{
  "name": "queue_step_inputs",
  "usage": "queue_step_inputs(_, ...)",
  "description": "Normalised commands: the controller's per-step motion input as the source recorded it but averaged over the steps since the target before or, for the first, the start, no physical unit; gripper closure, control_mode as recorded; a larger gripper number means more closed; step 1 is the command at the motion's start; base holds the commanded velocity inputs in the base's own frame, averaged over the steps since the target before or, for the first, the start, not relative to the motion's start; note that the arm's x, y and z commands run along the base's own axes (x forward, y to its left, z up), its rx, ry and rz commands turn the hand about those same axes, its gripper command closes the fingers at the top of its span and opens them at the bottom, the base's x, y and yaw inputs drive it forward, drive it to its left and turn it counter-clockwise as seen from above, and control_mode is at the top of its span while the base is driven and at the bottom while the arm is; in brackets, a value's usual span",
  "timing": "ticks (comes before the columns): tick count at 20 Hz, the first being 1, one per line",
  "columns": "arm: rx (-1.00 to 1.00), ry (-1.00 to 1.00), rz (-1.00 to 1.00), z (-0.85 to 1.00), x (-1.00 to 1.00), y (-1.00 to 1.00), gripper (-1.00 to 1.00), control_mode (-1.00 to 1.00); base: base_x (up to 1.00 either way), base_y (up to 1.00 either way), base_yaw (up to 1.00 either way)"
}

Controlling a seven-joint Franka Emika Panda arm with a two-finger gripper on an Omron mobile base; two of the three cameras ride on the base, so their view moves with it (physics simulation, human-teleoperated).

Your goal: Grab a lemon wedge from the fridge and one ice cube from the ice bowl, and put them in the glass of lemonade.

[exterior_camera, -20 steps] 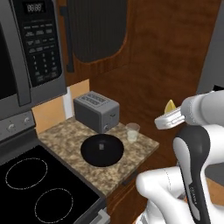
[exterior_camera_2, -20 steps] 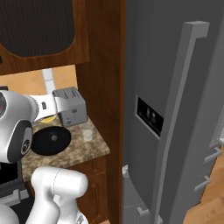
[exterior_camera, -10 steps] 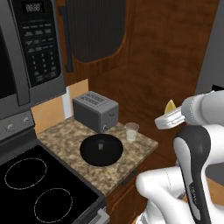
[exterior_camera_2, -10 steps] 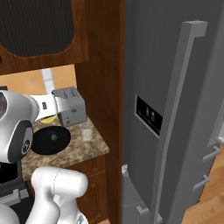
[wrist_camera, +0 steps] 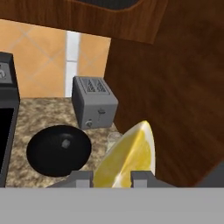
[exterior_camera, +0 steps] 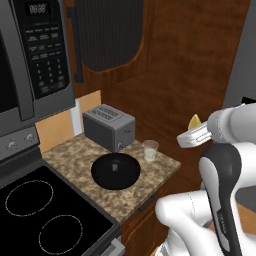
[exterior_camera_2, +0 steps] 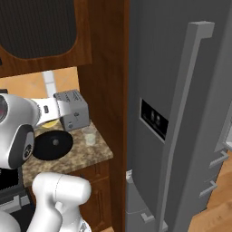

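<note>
Fingers [wrist_camera: 106, 177] clenched on the lemon wedge [wrist_camera: 127, 157], which sat wedged between the two dark tips and rose above them, its pale rind edge turned away from the toaster [wrist_camera: 93, 102]. From the left base camera, the yellow piece [exterior_camera: 194, 120] showed just above the white hand, held in the air off the open end of the speckled worktop [exterior_camera: 75, 152], well apart from the toaster [exterior_camera: 109, 127]. Ice bowl [exterior_camera: 115, 170] lay in front of the toaster, a pale ice cube [wrist_camera: 65, 143] at its middle. Glass of lemonade [exterior_camera: 150, 150] stood just beside the toaster, near the dish's rim. Fridge [exterior_camera_2: 181, 118], a door open, stood past the wooden panel, well apart from the toaster.
</note>
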Motion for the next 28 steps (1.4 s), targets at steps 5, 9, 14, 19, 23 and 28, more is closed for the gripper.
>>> queue_step_inputs(5,-0.07,0.05,0.1,-0.07,0.0,0.43,1.0,-1.0,0.0,0.0,0.0)
queue_step_inputs(9,-0.19,0.09,0.26,-0.06,-0.02,0.34,1.0,-1.0,0.0,0.0,0.0)
queue_step_inputs(14,-0.23,-0.09,0.37,0.0,-0.02,0.01,1.0,-1.0,0.0,0.0,0.0)
queue_step_inputs(19,-0.39,-0.11,0.31,-0.04,-0.21,0.0,1.0,-1.0,0.0,0.0,0.0)
queue_step_inputs(23,-0.46,0.06,0.21,0.0,-0.21,0.0,1.0,-1.0,0.0,0.0,0.0)
queue_step_inputs(28,-0.49,0.02,0.26,0.0,-0.18,0.0,1.0,-1.0,0.0,0.0,0.0)
